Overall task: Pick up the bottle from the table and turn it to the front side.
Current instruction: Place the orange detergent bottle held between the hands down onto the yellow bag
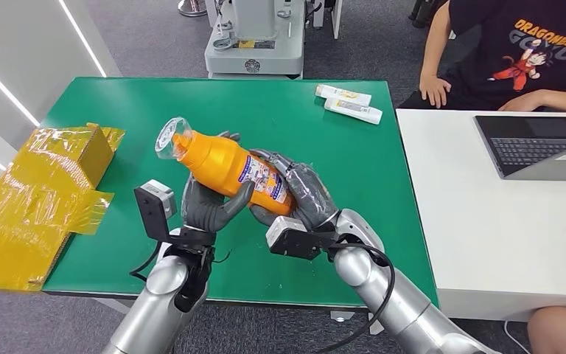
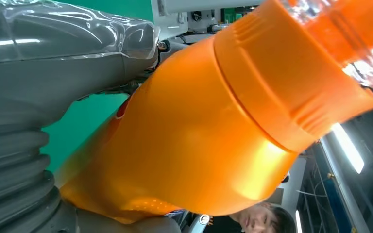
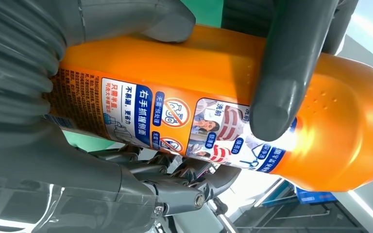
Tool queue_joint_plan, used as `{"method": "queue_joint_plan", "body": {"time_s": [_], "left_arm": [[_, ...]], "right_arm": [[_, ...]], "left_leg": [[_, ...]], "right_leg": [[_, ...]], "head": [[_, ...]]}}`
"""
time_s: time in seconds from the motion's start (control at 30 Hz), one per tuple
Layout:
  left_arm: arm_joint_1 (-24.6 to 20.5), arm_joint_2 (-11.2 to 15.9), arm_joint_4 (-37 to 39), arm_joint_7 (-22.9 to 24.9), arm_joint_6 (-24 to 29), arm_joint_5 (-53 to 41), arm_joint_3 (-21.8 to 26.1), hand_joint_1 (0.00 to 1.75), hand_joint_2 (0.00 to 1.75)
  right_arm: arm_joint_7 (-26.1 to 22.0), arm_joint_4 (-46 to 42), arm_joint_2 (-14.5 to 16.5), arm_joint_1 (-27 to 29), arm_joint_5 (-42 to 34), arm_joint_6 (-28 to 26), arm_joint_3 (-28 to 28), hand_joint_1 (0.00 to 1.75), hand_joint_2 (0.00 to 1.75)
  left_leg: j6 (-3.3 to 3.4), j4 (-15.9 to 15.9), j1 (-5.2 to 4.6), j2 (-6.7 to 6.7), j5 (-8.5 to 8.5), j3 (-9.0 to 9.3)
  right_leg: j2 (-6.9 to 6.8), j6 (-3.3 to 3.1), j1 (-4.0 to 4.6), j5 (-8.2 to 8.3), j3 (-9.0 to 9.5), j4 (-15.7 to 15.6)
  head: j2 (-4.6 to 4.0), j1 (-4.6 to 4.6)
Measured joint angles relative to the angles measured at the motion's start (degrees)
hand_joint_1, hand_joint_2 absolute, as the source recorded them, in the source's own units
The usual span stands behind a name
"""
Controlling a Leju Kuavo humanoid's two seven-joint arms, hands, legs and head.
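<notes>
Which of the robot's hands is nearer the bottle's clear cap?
Left. The left hand grips the bottle around its middle, just below the clear cap; the right hand holds the labelled base end, farther from the cap.

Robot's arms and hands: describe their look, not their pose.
Both arms are silver metal tubes. The left hand and right hand are dark grey, under glossy clear film, with grey ribbed wrist covers. Black brackets carry small silver camera boxes at each wrist; black cables loop alongside.
</notes>
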Motion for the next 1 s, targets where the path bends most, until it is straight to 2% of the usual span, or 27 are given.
{"method": "queue_joint_plan", "body": {"time_s": [0.2, 0.23, 0.33, 0.37, 0.7, 1.0], "left_arm": [[0.40, -0.02, 0.03, 0.02, 0.29, -0.02, 0.15, 1.75, 1.75], [0.43, -0.01, 0.03, 0.02, 0.32, -0.04, 0.17, 1.75, 1.75], [0.48, 0.02, 0.05, 0.01, 0.36, -0.11, 0.21, 1.75, 1.75], [0.50, 0.02, 0.05, 0.05, 0.36, -0.14, 0.22, 1.75, 1.75], [1.43, 0.02, 0.18, 0.13, 0.43, -0.78, 0.24, 1.75, 1.75], [1.67, 0.04, 0.16, 0.13, 0.91, -1.29, 0.34, 1.75, 1.75]], "right_arm": [[0.10, -0.50, 0.02, 0.36, 0.02, -0.25, 0.14, 1.75, 1.75], [0.10, -0.56, 0.02, 0.46, 0.03, -0.25, 0.20, 1.69, 1.75], [0.23, -0.87, 0.01, 0.76, 0.22, -0.32, 0.28, 0.38, 1.75], [0.41, -1.05, 0.01, 0.92, 0.50, -0.43, 0.28, 0.00, 1.75], [5.38, -4.10, -0.61, 2.80, 4.75, -0.46, 0.01, 0.00, 1.75], [7.28, -7.95, -3.68, 4.57, 6.56, -0.23, -1.23, 0.00, 1.75]], "left_leg": [[0.00, 0.00, 0.00, -0.01, 0.00, 0.00], [0.00, 0.00, 0.00, 0.00, 0.00, 0.00], [0.00, 0.00, 0.01, 0.00, 0.00, 0.01], [0.00, 0.00, 0.01, 0.00, 0.00, 0.01], [0.00, 0.00, 0.00, 0.01, 0.00, 0.01], [0.01, 0.01, 0.00, 0.01, -0.01, 0.00]], "right_leg": [[0.00, 0.00, -0.01, 0.00, 0.00, 0.00], [0.00, 0.00, -0.01, 0.00, 0.00, 0.00], [0.00, 0.00, 0.00, 0.00, 0.00, 0.00], [0.00, 0.00, 0.00, 0.00, 0.00, 0.00], [0.02, 0.00, 0.00, 0.00, -0.03, -0.01], [0.01, 0.00, -0.01, 0.00, -0.03, -0.02]], "head": [[0.00, 0.01], [0.00, 0.01], [0.00, 0.01], [0.00, 0.01], [0.00, 0.00], [0.00, 0.01]]}}
